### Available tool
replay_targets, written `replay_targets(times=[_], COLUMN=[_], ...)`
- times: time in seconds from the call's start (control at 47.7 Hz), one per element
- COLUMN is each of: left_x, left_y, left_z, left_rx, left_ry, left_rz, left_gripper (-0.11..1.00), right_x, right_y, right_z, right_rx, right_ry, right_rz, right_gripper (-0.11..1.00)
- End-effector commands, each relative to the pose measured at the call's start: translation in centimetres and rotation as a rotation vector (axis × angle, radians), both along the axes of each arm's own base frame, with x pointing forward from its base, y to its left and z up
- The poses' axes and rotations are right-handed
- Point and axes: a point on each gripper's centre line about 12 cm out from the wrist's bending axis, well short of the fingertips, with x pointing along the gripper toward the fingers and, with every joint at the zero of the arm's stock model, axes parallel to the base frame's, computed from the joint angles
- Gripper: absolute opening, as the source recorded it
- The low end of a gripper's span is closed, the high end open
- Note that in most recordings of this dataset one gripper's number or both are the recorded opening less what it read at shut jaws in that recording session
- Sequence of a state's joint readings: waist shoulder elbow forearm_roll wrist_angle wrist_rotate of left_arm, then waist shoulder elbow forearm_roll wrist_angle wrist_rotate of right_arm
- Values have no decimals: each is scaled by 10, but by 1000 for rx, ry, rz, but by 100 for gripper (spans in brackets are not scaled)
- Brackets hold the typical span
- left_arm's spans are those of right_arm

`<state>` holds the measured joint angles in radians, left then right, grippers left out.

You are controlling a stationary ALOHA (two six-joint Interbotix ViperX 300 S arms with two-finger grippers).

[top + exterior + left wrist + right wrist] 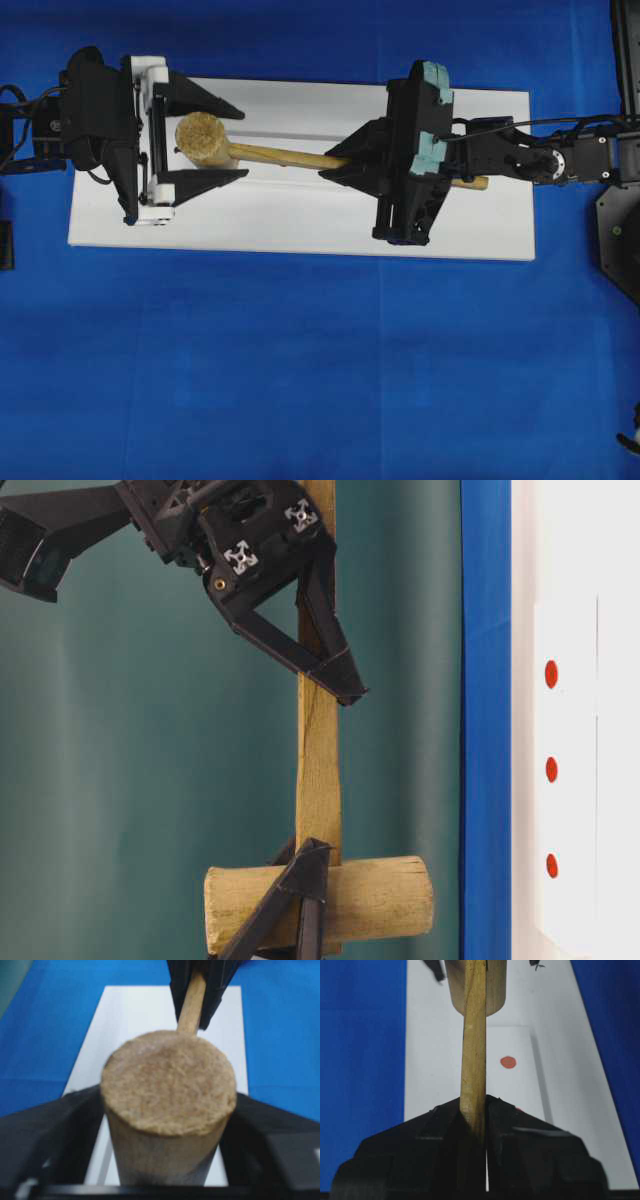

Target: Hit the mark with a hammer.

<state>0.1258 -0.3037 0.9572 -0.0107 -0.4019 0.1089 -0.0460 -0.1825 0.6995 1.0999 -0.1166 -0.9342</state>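
The hammer (pixel 205 140), a light wooden mallet, hangs level above the white board (pixel 300 225), apart from it in the table-level view. My right gripper (pixel 335 165) is shut on the flat handle (pixel 474 1050) near its middle. My left gripper (pixel 245 142) straddles the thick head (pixel 169 1085), with a black finger (pixel 60 1130) against each side. The mark (pixel 551 770) is the centre red dot of three on the raised white strip (pixel 570 720). The head (pixel 320 905) is level with a spot just past the lower end dot (pixel 551 865). One red dot (pixel 508 1062) shows beside the handle.
The white board lies on a blue cloth (pixel 300 380) that covers the table. Both arms reach in over the board from its short ends. A black mount (pixel 620 230) stands at the right edge.
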Motion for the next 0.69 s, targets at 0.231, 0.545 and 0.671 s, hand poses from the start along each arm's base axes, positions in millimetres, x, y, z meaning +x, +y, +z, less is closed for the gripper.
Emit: replay_targets(times=[0.231,0.545,0.671], left_x=[2,1,1], left_y=[-1,-2,-2], left_z=[7,7,7], left_rx=[9,-11,-14], left_ry=[-16,-8,-6], left_rz=[-7,-4,-4], left_gripper=[45,45,45], right_x=[5,5,4], right_y=[0,-1,-1], right_z=[16,15,16], right_rx=[-11,-15,-13], right_ry=[-45,-44,-46], right_rz=[0,-4,-5], right_gripper=[3,3,3])
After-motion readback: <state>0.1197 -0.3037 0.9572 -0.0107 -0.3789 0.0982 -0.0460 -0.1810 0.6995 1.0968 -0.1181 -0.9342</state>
